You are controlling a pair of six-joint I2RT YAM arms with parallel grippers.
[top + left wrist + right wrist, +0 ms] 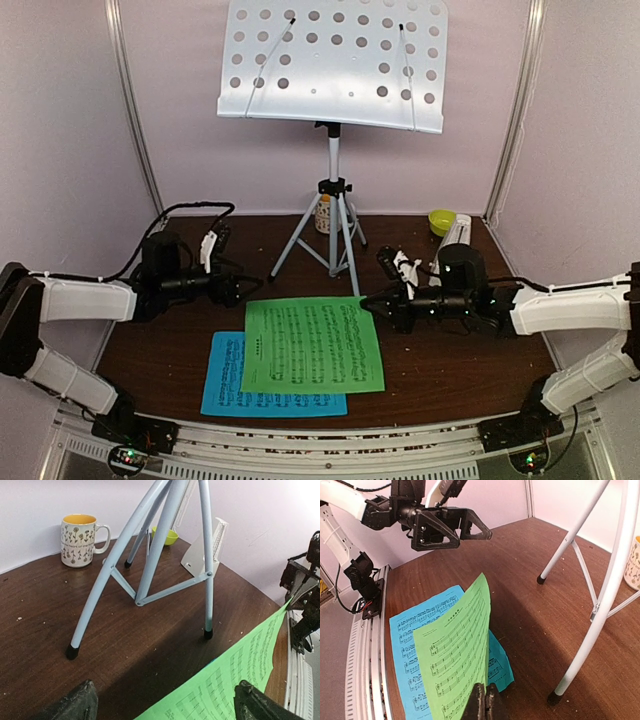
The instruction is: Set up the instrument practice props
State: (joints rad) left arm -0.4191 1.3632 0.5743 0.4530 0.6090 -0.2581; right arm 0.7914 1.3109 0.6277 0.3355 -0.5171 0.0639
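Note:
The white perforated music stand [335, 62] stands on its silver tripod [334, 225] at the back centre. The green sheet [312, 345] lies partly over the blue sheet [228, 385] on the table's front. My right gripper [485, 702] is shut on the green sheet's [455, 650] right edge and lifts that edge off the blue sheet [415, 630]. My left gripper [167, 702] is open and empty, hovering low at the green sheet's [235, 670] far left corner, near a tripod foot [208, 634]. The white metronome [452, 240] stands at the back right.
A patterned mug [79, 539] with an orange inside stands behind the tripod. A small lime-green bowl [441, 221] sits at the back right next to the metronome [210, 545]. Walls close the table on three sides. A metal rail [320, 450] runs along the front edge.

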